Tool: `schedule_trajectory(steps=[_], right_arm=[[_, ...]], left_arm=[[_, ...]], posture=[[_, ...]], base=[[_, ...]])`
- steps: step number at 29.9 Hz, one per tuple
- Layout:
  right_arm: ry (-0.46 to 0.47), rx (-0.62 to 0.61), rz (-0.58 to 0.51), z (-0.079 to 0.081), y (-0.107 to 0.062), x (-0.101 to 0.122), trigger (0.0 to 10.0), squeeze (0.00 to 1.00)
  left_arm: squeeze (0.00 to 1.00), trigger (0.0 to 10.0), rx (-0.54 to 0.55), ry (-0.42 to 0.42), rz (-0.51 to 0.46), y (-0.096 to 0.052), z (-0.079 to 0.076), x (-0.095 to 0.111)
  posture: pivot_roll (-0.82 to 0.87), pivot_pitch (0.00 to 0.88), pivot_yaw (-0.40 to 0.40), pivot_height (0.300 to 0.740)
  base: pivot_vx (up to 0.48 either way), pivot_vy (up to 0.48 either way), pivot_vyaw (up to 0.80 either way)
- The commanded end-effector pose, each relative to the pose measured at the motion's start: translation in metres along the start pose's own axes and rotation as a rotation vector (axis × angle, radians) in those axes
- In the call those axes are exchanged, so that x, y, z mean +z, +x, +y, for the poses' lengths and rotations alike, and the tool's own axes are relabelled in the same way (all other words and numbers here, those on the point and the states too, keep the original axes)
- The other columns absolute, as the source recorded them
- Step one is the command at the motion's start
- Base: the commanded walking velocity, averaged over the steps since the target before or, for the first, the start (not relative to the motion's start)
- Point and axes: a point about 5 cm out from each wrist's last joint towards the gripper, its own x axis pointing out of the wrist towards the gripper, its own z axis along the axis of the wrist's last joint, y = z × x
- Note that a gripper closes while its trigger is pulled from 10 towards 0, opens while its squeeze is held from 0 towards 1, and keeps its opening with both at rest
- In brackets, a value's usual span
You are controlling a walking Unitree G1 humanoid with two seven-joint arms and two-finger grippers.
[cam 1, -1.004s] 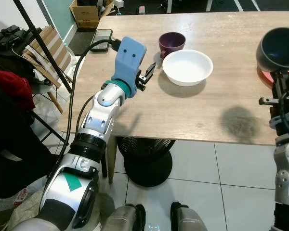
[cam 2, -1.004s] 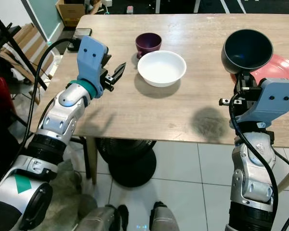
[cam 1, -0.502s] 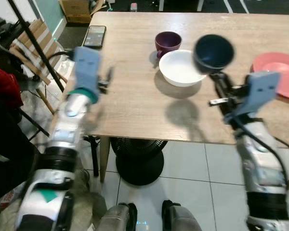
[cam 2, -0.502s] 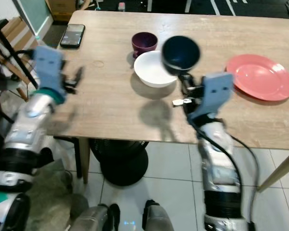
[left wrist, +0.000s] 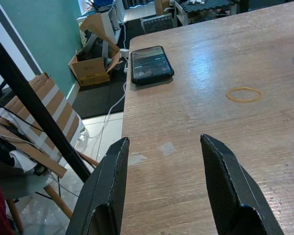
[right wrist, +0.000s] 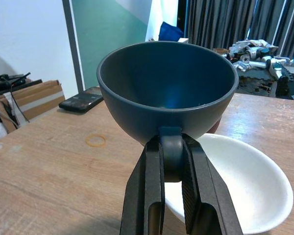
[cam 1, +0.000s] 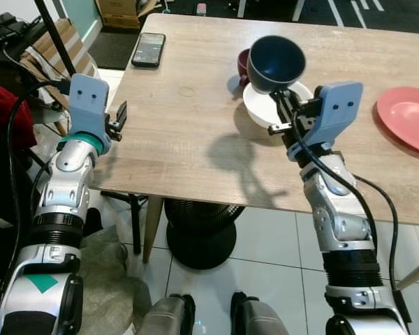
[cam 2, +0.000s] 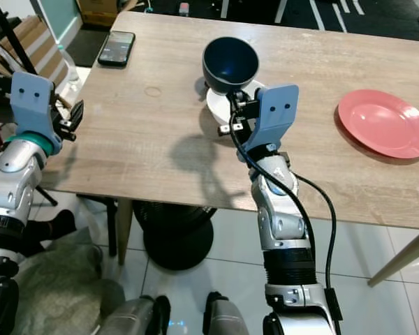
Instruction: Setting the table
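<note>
**Dark bowl held above the wooden surface**

Our right claw [right wrist: 172,161] is clamped on the dark bowl [cam 1: 276,63], held above the white bowl [right wrist: 240,186]. Our left claw [left wrist: 164,188], fingers apart, hovers at the surface [cam 1: 188,132] edge; phone [left wrist: 151,63] and rubber band [left wrist: 243,94] lie ahead. Wrist views reveal teal walls; eye views, white floor tiles.

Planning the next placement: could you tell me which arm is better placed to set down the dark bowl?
Right: the right gripper already holds the dark bowl above the table; the left gripper is open at the table's edge.

A lived-in robot workshop area: wooden table [cam 1: 195,132], phone [cam 1: 148,49], cardboard boxes [left wrist: 95,68], tiled floor [cam 1: 265,258].
</note>
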Motion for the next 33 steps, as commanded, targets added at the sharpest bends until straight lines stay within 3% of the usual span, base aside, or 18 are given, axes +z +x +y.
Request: schedule_trajectory(steps=[1,13,25,28,33], right_arm=[[0.001,0.007,-0.01,0.0,0.002,0.0,10.0,0.0],[0.012,-0.059,-0.021,-0.008,-0.001,-0.001,10.0,0.0],[-0.027,-0.102,-0.038,-0.012,-0.011,0.003,10.0,0.0],[-0.053,-0.159,-0.035,-0.029,-0.022,0.003,10.0,0.0],[-0.065,-0.184,-0.036,-0.039,-0.027,0.004,10.0,0.0]], left_arm=[[0.0,10.0,0.021,0.002,-0.022,-0.002,0.003,0.003],[0.0,10.0,0.027,-0.042,-0.033,0.002,-0.007,0.007],[0.0,10.0,-0.071,-0.05,-0.013,0.008,-0.021,0.005],[0.0,10.0,-0.108,-0.042,-0.036,0.013,-0.031,0.012],[0.0,10.0,-0.11,-0.044,-0.05,0.015,-0.035,0.015]], posture=[[0.05,0.065,0.014,0.74],[0.06,0.061,0.025,0.74],[0.01,0.058,0.064,0.74],[-0.01,0.054,0.088,0.74],[-0.01,0.052,0.076,0.74]], base=[[0.0,0.0,0.0],[0.0,0.0,0.0],[0.0,0.0,0.0],[0.0,0.0,0.0],[0.0,0.0,0.0]])
